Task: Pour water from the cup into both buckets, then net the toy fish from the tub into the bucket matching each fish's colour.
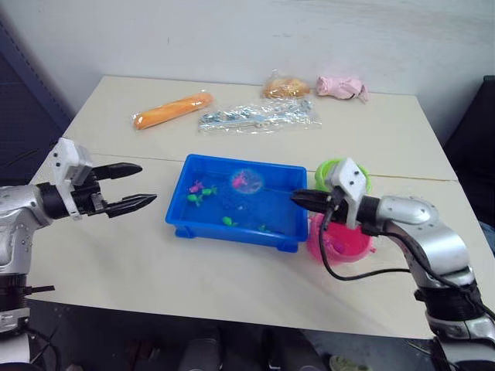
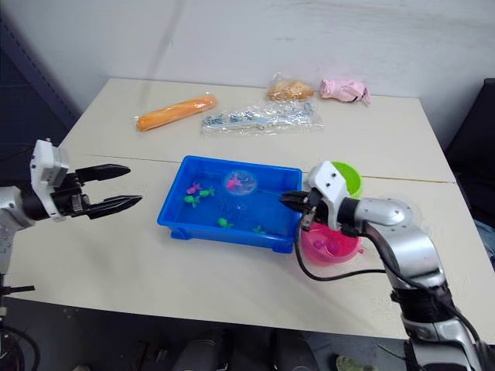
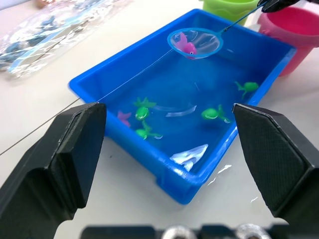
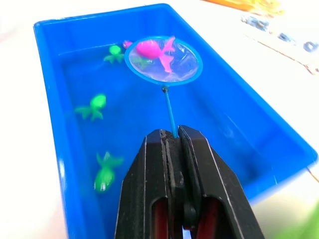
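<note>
two buckets (image 2: pixel 334 232), several toy fish (image 3: pixel 215 113)

Left arm: extended over the bench's left edge, forearm roughly level. Left hand (image 1: pixel 138 187) points toward the bench's middle, its two black fingers (image 3: pixel 65 159) spread wide apart with nothing between them, clear of the bench surface.

Right arm: bent at the elbow above the bench's right front part, forearm directed leftward. Right hand (image 1: pixel 300 198) has both fingers (image 4: pixel 154 199) pressed together, clamped on the thin handle of the net (image 4: pixel 163 60), which it holds out ahead of its tips.
</note>
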